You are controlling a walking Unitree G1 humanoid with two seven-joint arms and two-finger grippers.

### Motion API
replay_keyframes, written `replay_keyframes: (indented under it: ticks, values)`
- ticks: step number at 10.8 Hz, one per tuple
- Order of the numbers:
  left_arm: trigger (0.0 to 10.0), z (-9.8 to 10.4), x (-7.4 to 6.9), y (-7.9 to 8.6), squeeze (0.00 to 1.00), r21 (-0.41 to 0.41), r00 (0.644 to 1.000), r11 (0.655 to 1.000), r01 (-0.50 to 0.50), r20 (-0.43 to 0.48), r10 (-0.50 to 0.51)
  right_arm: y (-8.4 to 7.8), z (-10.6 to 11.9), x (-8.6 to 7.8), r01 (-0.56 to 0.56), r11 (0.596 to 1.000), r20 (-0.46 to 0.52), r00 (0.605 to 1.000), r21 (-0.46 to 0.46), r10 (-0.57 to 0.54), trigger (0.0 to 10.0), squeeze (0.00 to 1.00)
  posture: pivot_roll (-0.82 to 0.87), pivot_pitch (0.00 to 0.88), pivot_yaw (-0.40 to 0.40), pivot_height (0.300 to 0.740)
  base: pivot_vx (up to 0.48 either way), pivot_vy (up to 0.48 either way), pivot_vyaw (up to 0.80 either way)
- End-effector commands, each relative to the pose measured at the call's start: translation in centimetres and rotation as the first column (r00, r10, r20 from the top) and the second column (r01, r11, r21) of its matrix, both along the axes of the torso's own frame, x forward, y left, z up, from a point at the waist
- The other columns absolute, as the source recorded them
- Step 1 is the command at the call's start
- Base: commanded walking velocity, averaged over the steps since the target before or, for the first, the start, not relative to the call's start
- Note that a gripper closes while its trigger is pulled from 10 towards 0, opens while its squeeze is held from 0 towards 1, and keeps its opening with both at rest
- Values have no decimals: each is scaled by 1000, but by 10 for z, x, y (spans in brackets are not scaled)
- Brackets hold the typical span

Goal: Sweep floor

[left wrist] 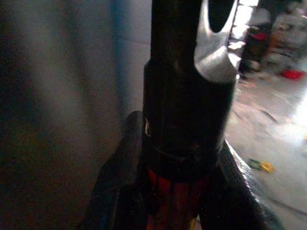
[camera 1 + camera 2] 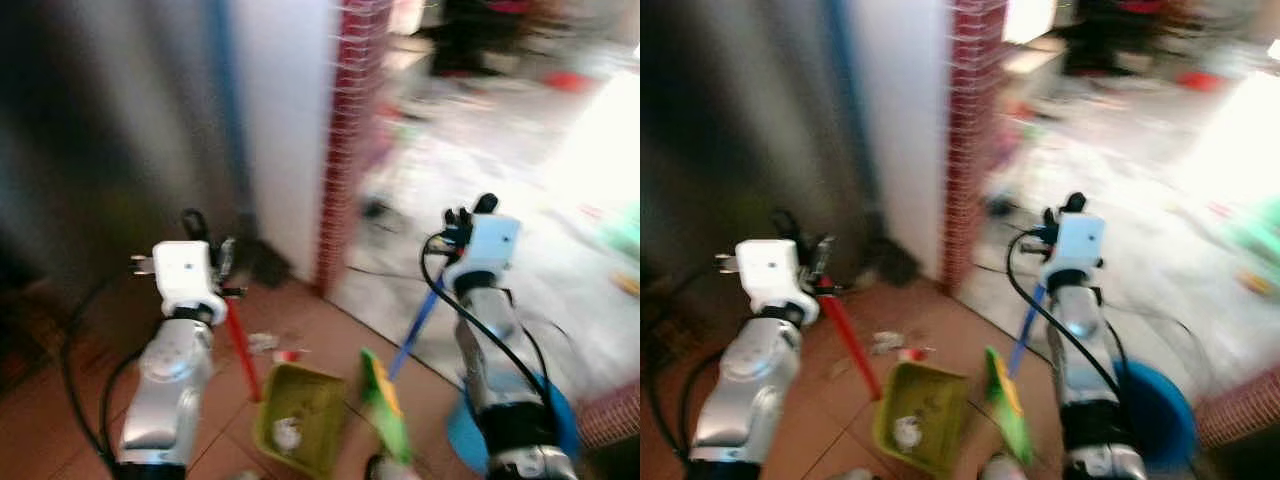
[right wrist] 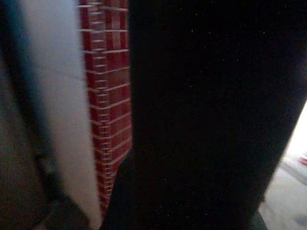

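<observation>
Left eye view: one green dustpan (image 2: 300, 418), one broom (image 2: 385, 395), two grippers.

L arm raised fwd, left claw (image 2: 222, 262) clamped | R arm raised fwd, right claw (image 2: 470, 212) clamped

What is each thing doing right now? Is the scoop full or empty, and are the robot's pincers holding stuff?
Left pincer: shut on the red handle.
Right pincer: at the top of the blue handle; grip too blurred to tell.
Dustpan: on the floor, open side up, some litter inside.
Broom head: green and yellow, down by the dustpan.
Scraps: lying loose on the tiles, not swept up yet.
</observation>
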State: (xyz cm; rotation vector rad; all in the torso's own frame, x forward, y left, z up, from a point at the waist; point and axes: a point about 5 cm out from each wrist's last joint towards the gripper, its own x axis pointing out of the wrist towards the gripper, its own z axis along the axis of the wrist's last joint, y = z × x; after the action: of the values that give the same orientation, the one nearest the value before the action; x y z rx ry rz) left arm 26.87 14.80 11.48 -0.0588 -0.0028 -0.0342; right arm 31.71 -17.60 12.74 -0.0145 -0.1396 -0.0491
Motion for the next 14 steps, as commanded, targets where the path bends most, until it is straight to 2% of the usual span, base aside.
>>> replay_keyframes:
  ticks: [1, 2, 4, 5, 7, 9, 11, 12, 13, 14]
  values:
    - [10000, 21, 6, -11, 0, -16, 995, 998, 57, 81, -56, -8, 6, 4, 20, 1000, 14, 1000, -9, -20, 10000, 0, -73, 0, 32, 740, 0, 405, -538]
    - [10000, 23, 7, -8, 0, -5, 994, 998, 65, 85, -65, -10, 2, 6, 9, 1000, -41, 999, 9, -9, 10000, 0, -67, 0, 30, 740, 0, 412, -525]
    - [10000, 21, 4, -6, 0, 1, 995, 998, 65, 71, -65, -13, 7, 9, -12, 1000, -51, 999, -9, 12, 10000, 0, -68, 0, 36, 740, 0, 409, -519]
    - [10000, 18, 1, -6, 0, 5, 995, 997, 79, 54, -79, -18, 11, 10, -25, 999, -63, 998, -47, 22, 10000, 0, -73, 0, 45, 740, 0, 412, -513]
    - [10000, 16, 0, -7, 0, 0, 995, 996, 88, 39, -88, -18, 12, 3, -64, 996, -88, 994, -70, 57, 10000, 0, -90, 0, 52, 740, 0, 414, -500]
    - [10000, 21, -1, -9, 0, 2, 995, 997, 78, 57, -78, -15, 7, -4, 10, 1000, -83, 996, -12, -11, 10000, 0, -75, 0, 18, 740, 0, 0, -494]
    - [10000, 32, -1, -2, 0, -4, 995, 1000, 27, 98, -27, -16, -3, -14, 139, 990, -91, 986, 7, -137, 10000, 0, -49, 0, -21, 740, 0, 0, -494]
    - [10000, 36, -3, 3, 0, -35, 993, 999, -8, 114, 12, -17, -9, -19, 193, 981, -122, 974, 17, -190, 10000, 0, -54, 0, -31, 740, 0, 0, -600]
    - [10000, 30, -6, 8, 0, -115, 996, 993, -40, 70, 48, -12, -10, -21, 168, 986, -121, 979, 5, -166, 10000, 0, -55, 0, -25, 740, 0, 0, -750]
    - [10000, 21, -12, 11, 0, -123, 998, 991, -53, 36, 58, -10, -8, -20, 137, 990, -114, 984, -12, -138, 10000, 0, -63, 0, -12, 740, 0, 0, -800]
